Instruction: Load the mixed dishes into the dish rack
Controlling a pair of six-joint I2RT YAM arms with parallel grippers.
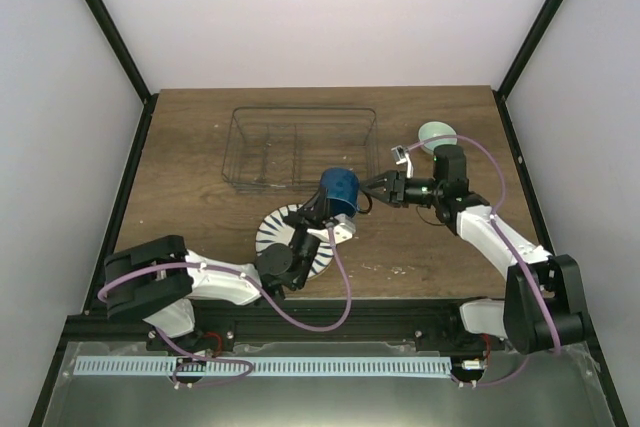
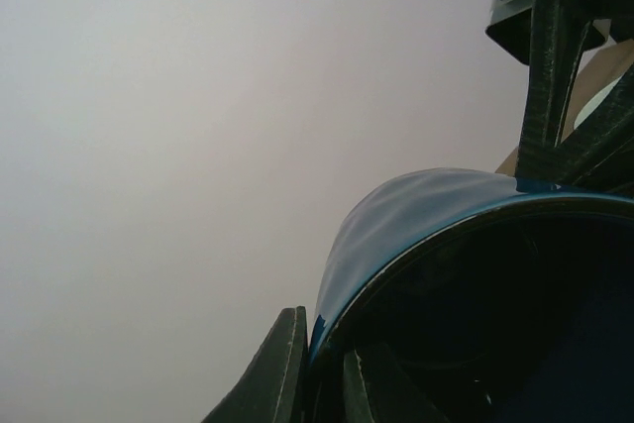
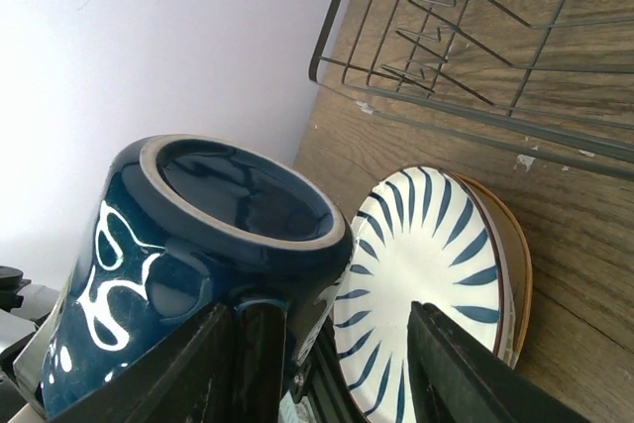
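While left tool clamps mug rim, right tool straddles handle.

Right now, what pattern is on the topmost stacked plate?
Dark blue radial stripes on the white plate; clearest in right wrist view.

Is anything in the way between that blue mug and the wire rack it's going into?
Nothing visible. The left gripper holds the dark blue mug up by the dish rack's near right corner; only the rack's own low wire side lies between. The right gripper is on the mug's other side, away from the rack.
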